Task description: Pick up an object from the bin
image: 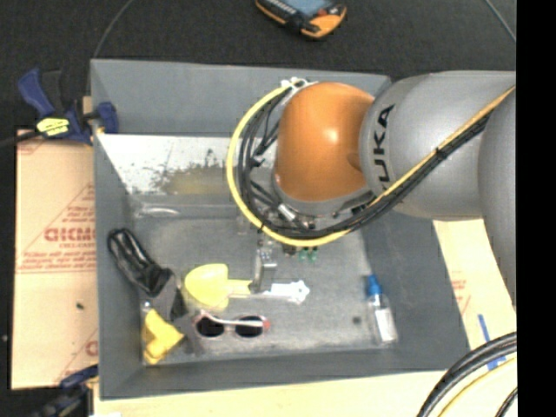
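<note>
The gripper (260, 278) hangs low in the bin (417, 302), under the arm's orange cover (317, 142) — whether it is open or closed cannot be told. Just right of the gripper's tip lies a small white piece (289, 292), its long axis running left to right, its far end pointing away from the gripper. Just left of the gripper sits a pale yellow rounded thing (207, 285); below the gripper, sunglasses (230, 326).
</note>
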Controlling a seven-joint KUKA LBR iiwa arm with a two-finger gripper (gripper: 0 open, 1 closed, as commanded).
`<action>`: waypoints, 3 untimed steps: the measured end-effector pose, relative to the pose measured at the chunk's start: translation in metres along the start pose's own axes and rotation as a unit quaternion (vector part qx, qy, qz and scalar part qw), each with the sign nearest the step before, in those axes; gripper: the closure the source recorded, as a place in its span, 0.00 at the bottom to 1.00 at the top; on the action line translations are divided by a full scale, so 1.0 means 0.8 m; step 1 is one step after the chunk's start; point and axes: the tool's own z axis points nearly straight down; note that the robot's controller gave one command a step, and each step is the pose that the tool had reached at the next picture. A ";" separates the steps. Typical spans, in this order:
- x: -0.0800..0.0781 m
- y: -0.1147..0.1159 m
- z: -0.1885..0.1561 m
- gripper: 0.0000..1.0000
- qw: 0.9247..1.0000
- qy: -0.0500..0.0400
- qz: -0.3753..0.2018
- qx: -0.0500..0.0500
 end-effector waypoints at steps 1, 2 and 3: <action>-0.002 -0.001 -0.006 0.00 1.000 -0.004 0.002 0.000; 0.017 0.018 0.133 0.00 0.980 -0.001 -0.199 0.000; 0.026 0.016 0.062 0.00 0.979 -0.005 -0.206 0.000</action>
